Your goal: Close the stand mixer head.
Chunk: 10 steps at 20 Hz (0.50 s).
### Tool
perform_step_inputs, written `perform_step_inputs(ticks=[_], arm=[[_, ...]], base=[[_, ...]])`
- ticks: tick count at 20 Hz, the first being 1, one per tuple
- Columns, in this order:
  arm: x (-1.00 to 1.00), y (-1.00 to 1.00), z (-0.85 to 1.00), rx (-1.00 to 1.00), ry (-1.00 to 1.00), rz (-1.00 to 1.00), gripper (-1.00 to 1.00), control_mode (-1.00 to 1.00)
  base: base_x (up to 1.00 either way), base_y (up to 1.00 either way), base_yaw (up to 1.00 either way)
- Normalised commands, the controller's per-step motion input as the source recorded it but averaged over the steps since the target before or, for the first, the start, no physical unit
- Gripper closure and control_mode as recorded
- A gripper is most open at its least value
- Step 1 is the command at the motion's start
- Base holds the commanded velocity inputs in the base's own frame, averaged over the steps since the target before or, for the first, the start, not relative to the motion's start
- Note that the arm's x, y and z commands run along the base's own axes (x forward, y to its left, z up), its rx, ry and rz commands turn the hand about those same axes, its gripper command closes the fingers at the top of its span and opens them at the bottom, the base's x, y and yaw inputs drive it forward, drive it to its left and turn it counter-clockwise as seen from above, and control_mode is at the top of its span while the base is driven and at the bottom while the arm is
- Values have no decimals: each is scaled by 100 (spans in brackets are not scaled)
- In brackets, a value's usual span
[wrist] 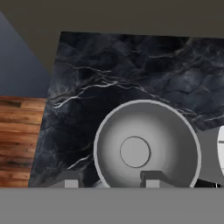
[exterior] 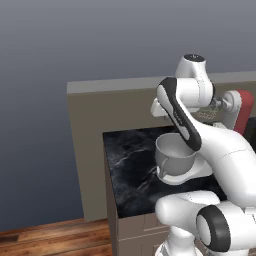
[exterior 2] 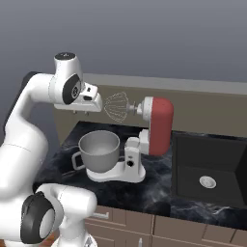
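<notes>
Stand mixer head (exterior 2: 159, 125) tilted up above the bare mixing bowl (exterior 2: 99, 150) (jaws (wrist: 108, 180) spread).

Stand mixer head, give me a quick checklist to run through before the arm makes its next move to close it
1. Stand mixer head is tilted up and needs closing: ok, it stands raised with the whisk well above the mixing bowl.
2. Bowl seated on the mixer base under the whisk's path: ok, and it looks empty in the hand view.
3. Gripper free of any load: ok, nothing sits between the fingertips, which are spread apart.
4. Gripper touching the head: not ok, it hovers above the bowl, left of the whisk.
5. Space between hand and whisk: cannot tell, they look close in the right base view.
6. Sink away from the work: ok.
</notes>
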Motion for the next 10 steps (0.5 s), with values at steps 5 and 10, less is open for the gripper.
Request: perform_step_inputs(ticks=[5, 10], arm=[[-6, 0, -1, 0, 0, -1, -100, -100], [-80, -41, 1, 0, 0, 0, -100, -100]], base=[[0, 0, 0], [0, 0, 0]])
